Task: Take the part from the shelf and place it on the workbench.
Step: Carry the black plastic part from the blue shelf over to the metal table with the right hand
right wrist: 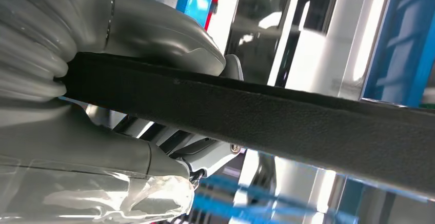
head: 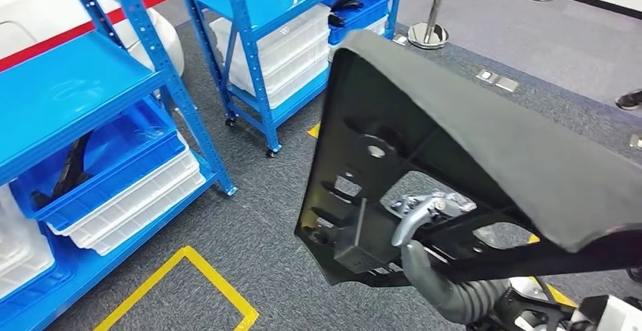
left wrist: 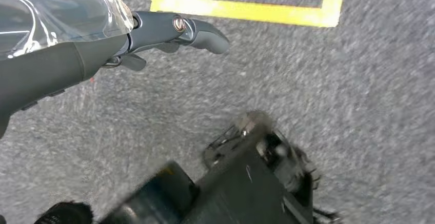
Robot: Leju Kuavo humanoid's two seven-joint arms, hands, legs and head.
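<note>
We carry the part (head: 424, 157), a large black moulded panel with a felt-like outer face and a ribbed, cut-out inner frame, tilted up in front of our chest, well clear of the blue shelf (head: 91, 104), which stands off to one side of it. Our right hand (head: 424, 217) grips it from the underside: in the head view the thumb and fingers hook through one of the openings in the frame, and in the right wrist view the panel's thick black edge (right wrist: 287, 116) runs between the grey thumb above and the fingers (right wrist: 200, 155) below, clamped tight. We judge that grip is chosen because the frame's ribs give something solid to close on, whereas the soft face would slip. The panel is held on a slant rather than flat, probably so its bulk does not catch the shelf uprights and so the floor beside it can be seen. Our left hand (left wrist: 169, 32) hangs low over the grey carpet (left wrist: 359, 106), near the yellow floor marking (left wrist: 246, 9); it holds nothing, with its fingers loosely extended, presumably kept free for balance or to steady the panel at set-down. Relative to the shelf, the part is already off and away from it, so the pick looks done and the carry to the workbench remains; no workbench is in sight, so we cannot tell how far it is. The long overhang beyond the single grip point could make the panel swing or twist as we turn.
</note>
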